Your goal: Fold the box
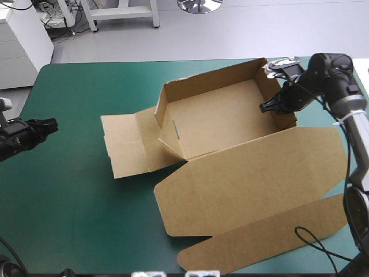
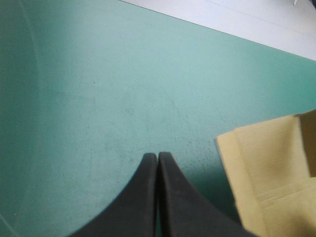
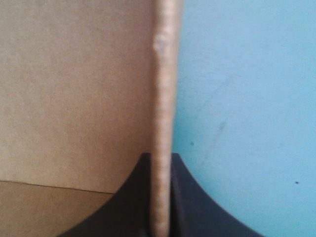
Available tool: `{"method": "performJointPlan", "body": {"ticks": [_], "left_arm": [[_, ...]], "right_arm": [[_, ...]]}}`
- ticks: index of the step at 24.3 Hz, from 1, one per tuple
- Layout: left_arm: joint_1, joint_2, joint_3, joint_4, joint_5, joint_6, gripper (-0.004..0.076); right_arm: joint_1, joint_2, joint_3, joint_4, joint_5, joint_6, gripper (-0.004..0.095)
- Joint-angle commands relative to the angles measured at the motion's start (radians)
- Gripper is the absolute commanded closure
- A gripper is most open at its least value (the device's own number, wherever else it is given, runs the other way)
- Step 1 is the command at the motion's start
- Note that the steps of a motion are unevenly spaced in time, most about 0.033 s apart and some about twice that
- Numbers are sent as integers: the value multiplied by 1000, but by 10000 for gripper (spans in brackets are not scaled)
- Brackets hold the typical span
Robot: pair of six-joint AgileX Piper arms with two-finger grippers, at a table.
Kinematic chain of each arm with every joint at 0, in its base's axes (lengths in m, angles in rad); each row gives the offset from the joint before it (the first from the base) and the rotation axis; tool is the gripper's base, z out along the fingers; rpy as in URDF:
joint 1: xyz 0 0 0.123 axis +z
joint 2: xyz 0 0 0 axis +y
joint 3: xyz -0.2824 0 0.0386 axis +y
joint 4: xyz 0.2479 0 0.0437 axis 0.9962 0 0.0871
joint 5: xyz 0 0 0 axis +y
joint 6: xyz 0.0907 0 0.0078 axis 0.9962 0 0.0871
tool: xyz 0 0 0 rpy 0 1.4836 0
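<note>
The brown box (image 1: pixel 225 124) lies in the middle of the teal-green table, with its far and right walls raised and its left flap (image 1: pixel 124 144) flat. Its wide lid (image 1: pixel 253 179) is spread toward the front. My right gripper (image 1: pixel 266 106) is at the box's right wall, shut on that wall. In the right wrist view the wall's edge (image 3: pixel 165 113) stands upright between the black fingers (image 3: pixel 133 197). My left gripper (image 1: pixel 53 124) hovers near the table's left edge, apart from the box, shut and empty. The left wrist view shows its fingertips (image 2: pixel 157 156) meeting, with the flat flap (image 2: pixel 269 163) ahead and to one side.
Bare teal-green cover (image 1: pixel 75 190) spreads left of the box and along the front left. The lid's long tuck flap (image 1: pixel 271 239) reaches close to the table's front edge.
</note>
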Motion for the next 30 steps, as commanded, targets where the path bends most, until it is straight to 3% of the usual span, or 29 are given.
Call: {"method": "performJointPlan", "body": {"ticks": [1, 7, 12, 20, 25, 30], "left_arm": [[-6, 38, -32, -73, -19, -7, 734], [-6, 171, -32, -125, 47, 35, 734], [-26, 341, -32, -230, 188, 56, 734], [-273, 396, -36, -284, 286, 105, 734], [-335, 384, -36, -461, 333, 101, 734], [-342, 368, -36, -474, 333, 54, 734]], "right_arm": [[-78, -130, -28, 107, 23, -52, 928], [-194, -245, -28, 391, 21, -139, 927], [-176, -300, -28, 538, 21, -175, 927], [-76, -218, -28, 555, -10, -174, 927], [-30, -141, -28, 548, -83, -162, 925], [-26, -73, -28, 539, -94, -153, 925]]}}
